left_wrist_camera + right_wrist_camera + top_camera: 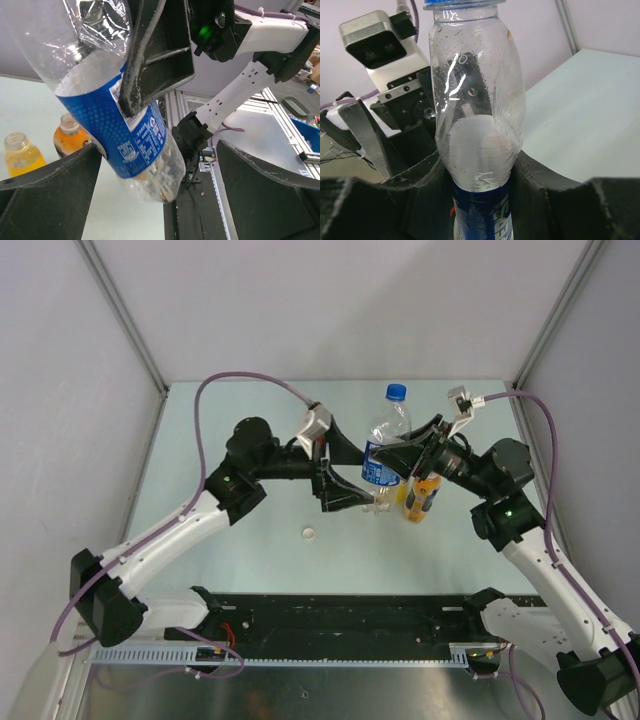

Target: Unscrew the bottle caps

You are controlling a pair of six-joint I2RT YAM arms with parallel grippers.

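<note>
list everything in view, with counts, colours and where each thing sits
water bottle: 1, clear with blue label, tilted, clamped by the right gripper
blue cap: 1, blue, on the water bottle
yellow bottle: 1, yellow, on the table, mouth open
orange bottle: 1, orange with dark label, beside the yellow bottle
white cap: 1, white, loose on the table
table: 1, pale green
left gripper: 1, black, open around the water bottle's base
right gripper: 1, black, shut on the water bottle
</note>
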